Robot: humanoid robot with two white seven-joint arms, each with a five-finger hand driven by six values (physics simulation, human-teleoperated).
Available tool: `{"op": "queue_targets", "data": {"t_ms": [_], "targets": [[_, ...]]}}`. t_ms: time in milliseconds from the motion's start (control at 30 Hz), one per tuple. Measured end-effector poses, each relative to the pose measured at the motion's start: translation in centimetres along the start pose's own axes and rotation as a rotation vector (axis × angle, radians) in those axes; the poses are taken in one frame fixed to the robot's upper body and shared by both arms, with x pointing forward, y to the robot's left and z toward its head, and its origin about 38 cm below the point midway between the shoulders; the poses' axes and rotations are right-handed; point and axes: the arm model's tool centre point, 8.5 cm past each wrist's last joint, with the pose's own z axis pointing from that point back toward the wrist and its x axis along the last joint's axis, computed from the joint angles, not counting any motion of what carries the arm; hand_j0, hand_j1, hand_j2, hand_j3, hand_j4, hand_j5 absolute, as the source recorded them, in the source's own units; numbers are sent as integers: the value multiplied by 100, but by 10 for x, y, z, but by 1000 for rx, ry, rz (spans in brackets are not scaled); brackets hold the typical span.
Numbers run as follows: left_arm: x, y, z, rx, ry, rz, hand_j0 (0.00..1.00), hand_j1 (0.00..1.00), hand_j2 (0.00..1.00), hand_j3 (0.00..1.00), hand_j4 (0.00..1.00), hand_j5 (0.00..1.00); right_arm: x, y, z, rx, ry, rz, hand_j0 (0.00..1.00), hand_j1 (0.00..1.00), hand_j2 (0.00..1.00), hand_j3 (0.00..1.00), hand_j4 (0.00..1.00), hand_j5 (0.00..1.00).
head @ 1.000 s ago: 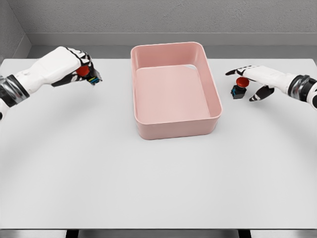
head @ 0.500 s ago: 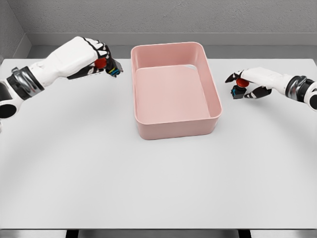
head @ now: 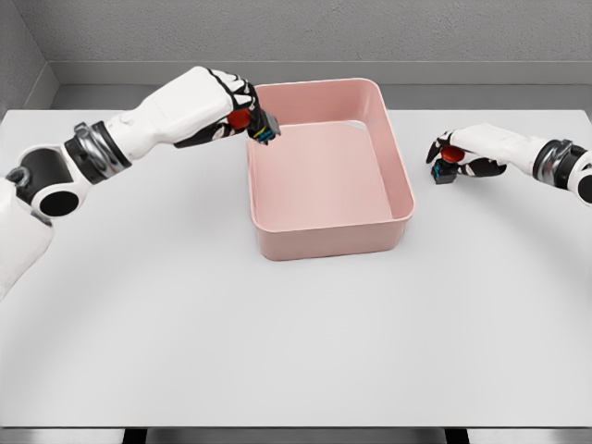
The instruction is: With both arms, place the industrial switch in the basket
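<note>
A pink basket (head: pixel 393 153) stands at the middle back of the white table (head: pixel 296 333). My left hand (head: pixel 227 109) is shut on an industrial switch (head: pixel 255 123) with a red button and a dark body, held over the basket's left rim. At the right, my right hand (head: pixel 460 154) is curled around a second switch (head: pixel 448 165), red on top with a dark base, which stands on the table right of the basket.
A grey wall runs behind the table. The table's front edge lies at the bottom of the view.
My left hand has carried its switch rightward from the table's left side to the basket's left rim. The right hand's fingers have closed around the second switch.
</note>
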Motion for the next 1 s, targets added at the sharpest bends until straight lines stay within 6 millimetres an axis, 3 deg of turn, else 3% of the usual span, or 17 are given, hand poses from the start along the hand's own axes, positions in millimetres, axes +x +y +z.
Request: {"op": "queue_targets", "data": {"t_ms": [333,600,633,667,700,733,1000], "targets": [[12,-16,-45,-38,-29,32,30,30,30,30,30,30,1,-8,0,-7,-6,16,48,48,48,48,48,48],[9,-64,-72,-149,10,106,32,32,32,32,32,32,4,-23,1,-25,-17,34,45,45,45,45,45,45],[10,-68,-73,-158,12,112,39,39,39,39,39,39,5,-25,1,-25,-20,37,45,45,45,45,45,45],[10,-71,-74,-163,13,115,66,66,66,66,66,66,5,-26,1,-25,-23,39,45,45,45,45,45,45],[11,-72,-75,-167,13,118,85,85,85,85,85,85,6,-27,0,-25,-25,41,45,45,45,45,45,45],[11,-73,-75,-167,13,120,97,97,97,97,97,97,7,-29,0,-28,-29,45,45,45,45,45,45,45],[11,-70,-78,-163,10,116,100,100,100,100,100,100,18,-49,0,-43,-68,79,45,45,45,45,45,45]]}}
